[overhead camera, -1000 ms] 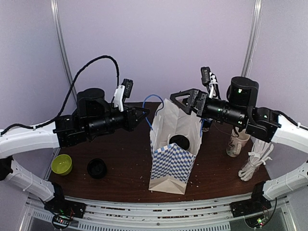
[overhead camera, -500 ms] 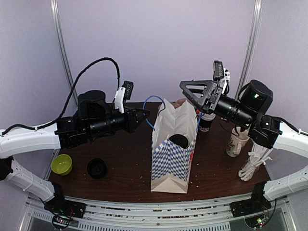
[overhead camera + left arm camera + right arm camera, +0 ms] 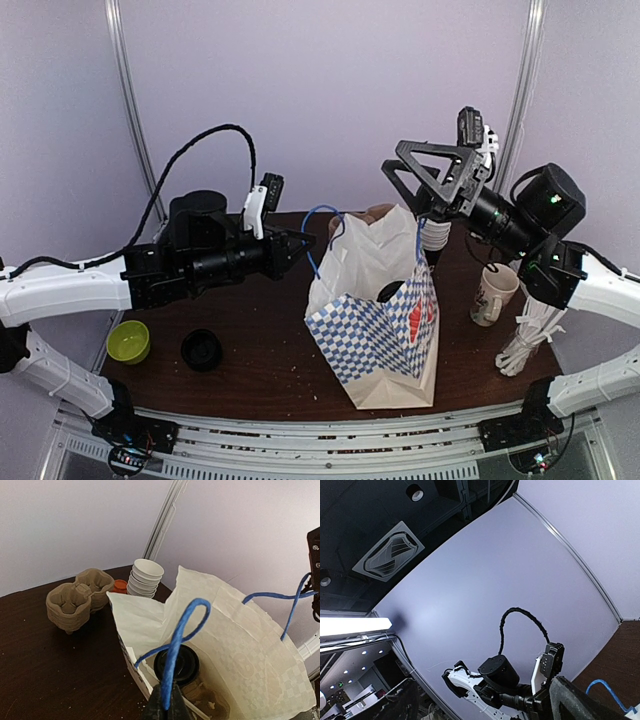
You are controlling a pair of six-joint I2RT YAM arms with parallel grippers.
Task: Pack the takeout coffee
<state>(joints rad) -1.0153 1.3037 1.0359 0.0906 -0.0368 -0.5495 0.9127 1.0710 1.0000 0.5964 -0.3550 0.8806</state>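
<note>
- Jaws status: left jaws pinched shut on 1 blue cord handle [image 3: 175, 635] of the paper bag [image 3: 375, 335]; right jaws spread wide, nothing between them.
- Far left, near edge of the counter [image 3: 270, 340]: green bowl [image 3: 128, 341], with a black cap [image 3: 202, 350] just beside it on its right. Neither touches the bag.
- Left arm [image 3: 200, 260] reaches in level from the left, and the left jaws meet the handle loop at the bag's left upper edge.
- Back of the counter in the left wrist view: brown pulp cup carrier [image 3: 75, 597], then a small orange item [image 3: 119, 585], then a stack of lidless white cups [image 3: 144, 577]. All 3 sit behind the bag.
- Bag sits mid-counter, blue-and-white check on the lower part, tilted, mouth open.
- The takeout coffee [image 3: 176, 664] is inside the bag, low down. Only its black lid shows through the mouth, facing up.
- The 2nd blue handle [image 3: 270, 596] rises from the bag's right side toward the right jaws. It looks hooked on a finger.
- Right arm [image 3: 520, 225] is raised, with the right jaws above the bag's right rim.
- Right of the bag: cream mug [image 3: 492, 295], then a white bundle [image 3: 525, 340] at the counter's right edge. Cannot tell what the bundle is.
</note>
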